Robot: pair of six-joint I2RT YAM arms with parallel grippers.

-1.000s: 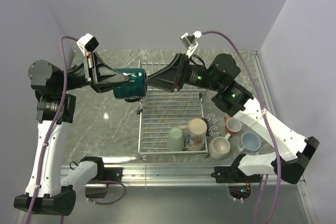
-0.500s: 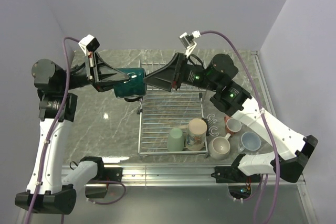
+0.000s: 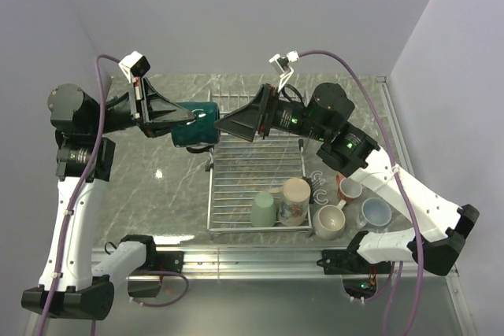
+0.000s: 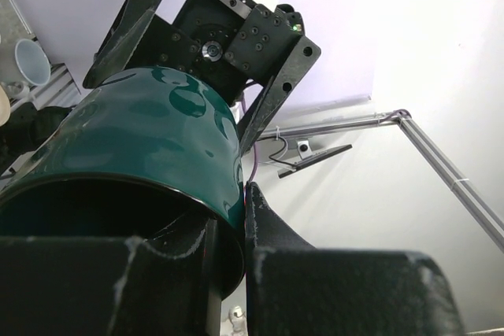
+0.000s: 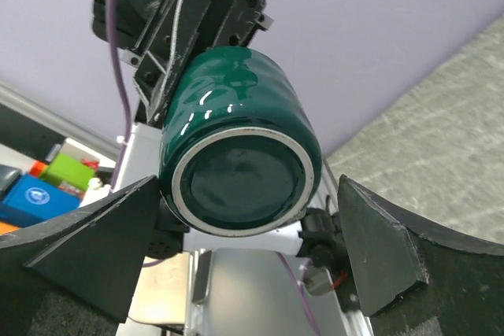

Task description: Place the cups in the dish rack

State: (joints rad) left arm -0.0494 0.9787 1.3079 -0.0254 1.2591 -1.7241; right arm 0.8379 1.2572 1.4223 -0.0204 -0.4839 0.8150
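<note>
Hanging in the air over the far left corner of the silver wire dish rack [image 3: 256,164], the glossy dark teal ceramic mug [image 3: 197,126] lies on its side, pinched at the rim by the left gripper [image 3: 187,120]. In the left wrist view one black finger [image 4: 272,230] presses the outer wall and the other sits inside the mouth. The right gripper [image 3: 226,124] faces the mug's base with its fingers [image 5: 83,234] spread wide, one on each side and touching nothing. The glaze shines and will probably be slippery. The body is stiff, brittle and fairly heavy for its size, so a rim pinch alone looks like a hold that could twist. A firmer hold for the right gripper, I judge, is across the round body near the base, squeezing opposite walls before the left one lets go. The handle seems to hang downward, under the mug. A light green mug [image 3: 264,210] and a tan mug [image 3: 295,200] stand at the rack's near end.
</note>
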